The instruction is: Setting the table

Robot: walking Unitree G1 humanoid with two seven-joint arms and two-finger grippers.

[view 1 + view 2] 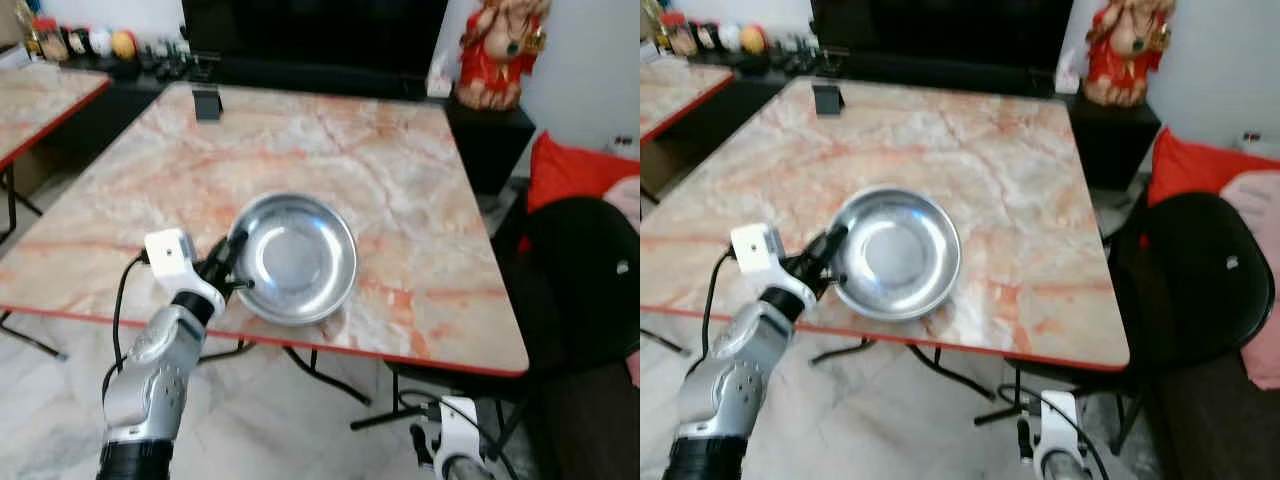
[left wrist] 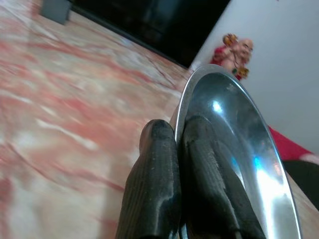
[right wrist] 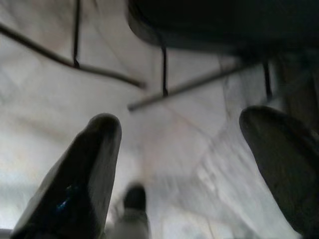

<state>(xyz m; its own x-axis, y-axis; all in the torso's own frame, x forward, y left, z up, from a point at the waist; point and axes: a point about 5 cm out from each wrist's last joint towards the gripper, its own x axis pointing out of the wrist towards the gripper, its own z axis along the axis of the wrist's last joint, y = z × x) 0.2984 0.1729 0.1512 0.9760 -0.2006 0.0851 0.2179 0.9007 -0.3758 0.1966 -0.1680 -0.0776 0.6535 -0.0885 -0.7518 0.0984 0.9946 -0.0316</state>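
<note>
Silver left arm (image 1: 150,385), white wrist block (image 1: 168,252), looping black cable (image 1: 122,300), ribbed black fingers (image 2: 159,184).

Marble-patterned table (image 1: 400,180), peach and cream veining, red edge, on thin black folding legs (image 1: 330,380). Second table of the same kind (image 1: 40,100) at far left. Floor of pale marbled tiles (image 1: 60,420). Long low black cabinet (image 1: 480,140) along the far wall, dark screen (image 1: 310,35) above it. Red and gold figurine (image 1: 500,50) stands on the cabinet's right end; small jars and round objects (image 1: 80,42) line its left end. White wall (image 1: 590,70) at right. Black chair (image 1: 1200,270) beside the table, red cushion (image 1: 580,170) behind it. Small dark block (image 1: 207,103) on the table's far edge
</note>
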